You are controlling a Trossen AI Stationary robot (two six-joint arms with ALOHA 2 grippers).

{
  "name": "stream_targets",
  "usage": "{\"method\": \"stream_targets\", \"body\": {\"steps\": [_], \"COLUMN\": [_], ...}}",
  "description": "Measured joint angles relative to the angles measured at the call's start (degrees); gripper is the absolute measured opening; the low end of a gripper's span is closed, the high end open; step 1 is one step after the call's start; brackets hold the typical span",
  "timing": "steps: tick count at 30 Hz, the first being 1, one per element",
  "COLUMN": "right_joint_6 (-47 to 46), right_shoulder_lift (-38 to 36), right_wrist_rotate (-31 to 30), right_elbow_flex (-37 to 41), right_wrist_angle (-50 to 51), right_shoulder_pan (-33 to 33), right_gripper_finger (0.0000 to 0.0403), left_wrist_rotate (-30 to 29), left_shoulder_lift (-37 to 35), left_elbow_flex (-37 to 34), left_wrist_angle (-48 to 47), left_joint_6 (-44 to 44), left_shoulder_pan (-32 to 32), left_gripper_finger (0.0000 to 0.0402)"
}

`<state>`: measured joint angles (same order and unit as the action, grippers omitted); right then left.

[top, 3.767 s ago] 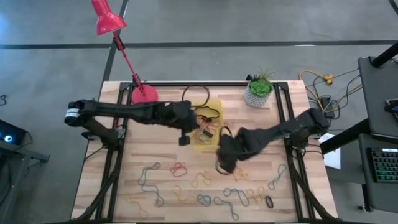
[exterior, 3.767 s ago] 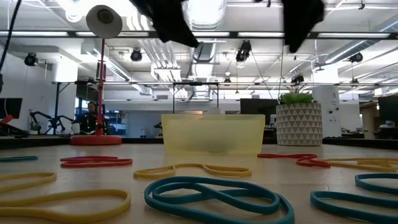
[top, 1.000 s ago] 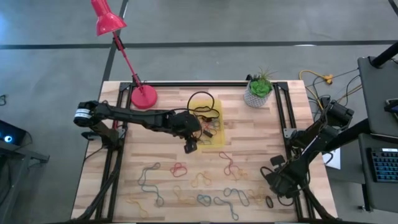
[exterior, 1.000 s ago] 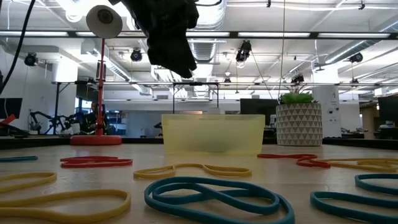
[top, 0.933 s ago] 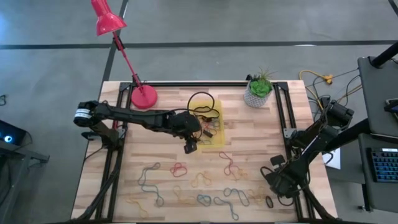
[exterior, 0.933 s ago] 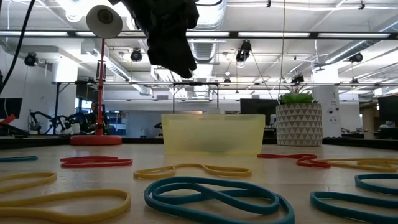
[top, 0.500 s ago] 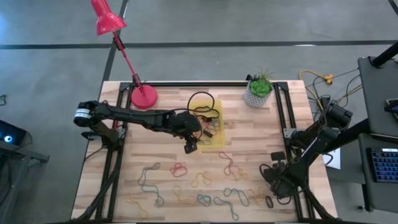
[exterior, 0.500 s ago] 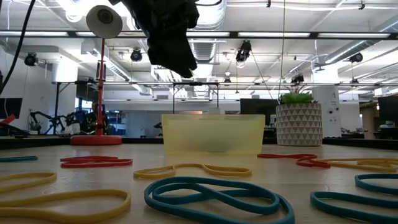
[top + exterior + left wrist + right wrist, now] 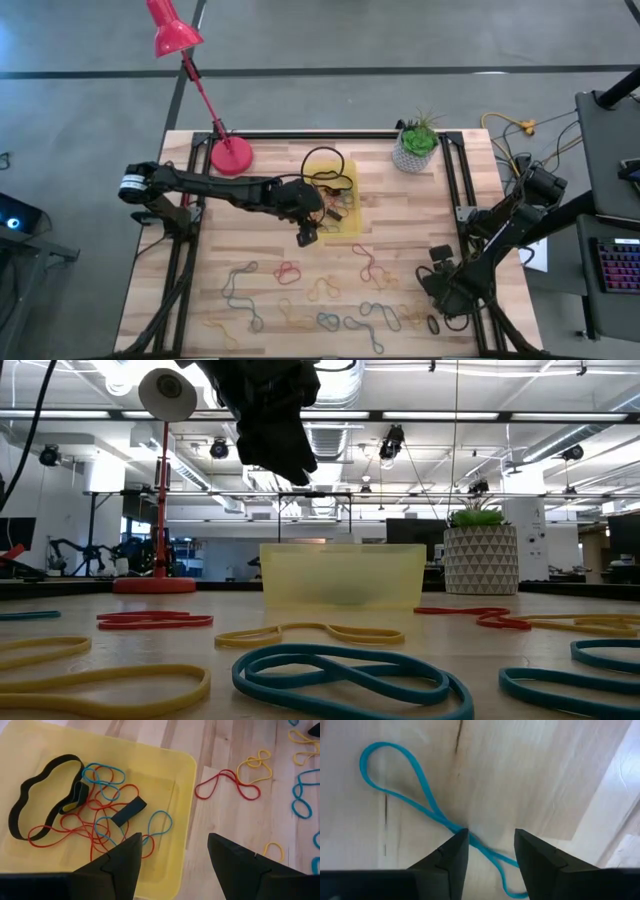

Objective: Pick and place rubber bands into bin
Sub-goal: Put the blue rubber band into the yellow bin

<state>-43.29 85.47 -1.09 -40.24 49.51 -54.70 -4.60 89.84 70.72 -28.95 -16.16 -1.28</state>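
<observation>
The yellow bin (image 9: 351,226) (image 9: 343,573) stands mid-table with several rubber bands (image 9: 95,815) inside: red, blue, black. My left gripper (image 9: 307,236) (image 9: 174,865) hangs open above the bin's near edge, holding nothing. More rubber bands (image 9: 288,270) lie loose on the table's near half. At the near right my right gripper (image 9: 440,287) (image 9: 490,845) points straight down, open. Its fingers stand on either side of the crossing of a blue rubber band (image 9: 440,815), which lies flat on the wood in a figure-eight shape. My right gripper has one fingertip (image 9: 462,836) at the blue band's crossing (image 9: 451,826); whether it touches the band I cannot tell. The band lies flat on the table.
A red desk lamp's base (image 9: 232,152) stands at the far left and a white plant pot (image 9: 415,150) at the far right. Black frame rails (image 9: 452,175) run along both sides of the table. The right gripper works close to the table's right edge (image 9: 615,795).
My right hand has moved from near the bin to the table's near right and come down over the blue band.
</observation>
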Motion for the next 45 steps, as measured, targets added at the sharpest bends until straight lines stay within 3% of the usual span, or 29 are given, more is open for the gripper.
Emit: {"method": "stream_targets", "body": {"steps": [7,13,21,33,45], "right_joint_6": [0.11,-0.24,0.43,-0.05,-0.02], "right_shoulder_lift": [-0.24,-0.29,0.11,0.13,-0.13], "right_wrist_rotate": [7.39,6.80,0.69,6.99,5.41], "right_elbow_flex": [-1.73,-3.42,-1.31,-0.47,1.83], "right_wrist_angle": [2.13,1.29,-4.01,-6.17,-12.59], "right_shoulder_pan": [-0.01,-0.04,-0.04,-0.17,-0.20], "right_gripper_finger": [0.0144,0.0147,0.0148,0.0141,0.0134], "left_wrist_rotate": [0.02,0.00,0.02,0.02,0.02], "left_shoulder_lift": [0.00,0.00,0.00,0.00,0.02], "left_elbow_flex": [-0.02,-0.04,-0.07,-0.11,-0.19], "left_wrist_angle": [0.01,0.31,0.52,0.46,0.43], "left_joint_6": [0.01,0.02,-0.11,-0.04,0.00], "left_shoulder_pan": [0.02,0.02,0.02,0.02,0.02], "left_gripper_finger": [0.0211,0.0211,0.0211,0.0211,0.0211]}}
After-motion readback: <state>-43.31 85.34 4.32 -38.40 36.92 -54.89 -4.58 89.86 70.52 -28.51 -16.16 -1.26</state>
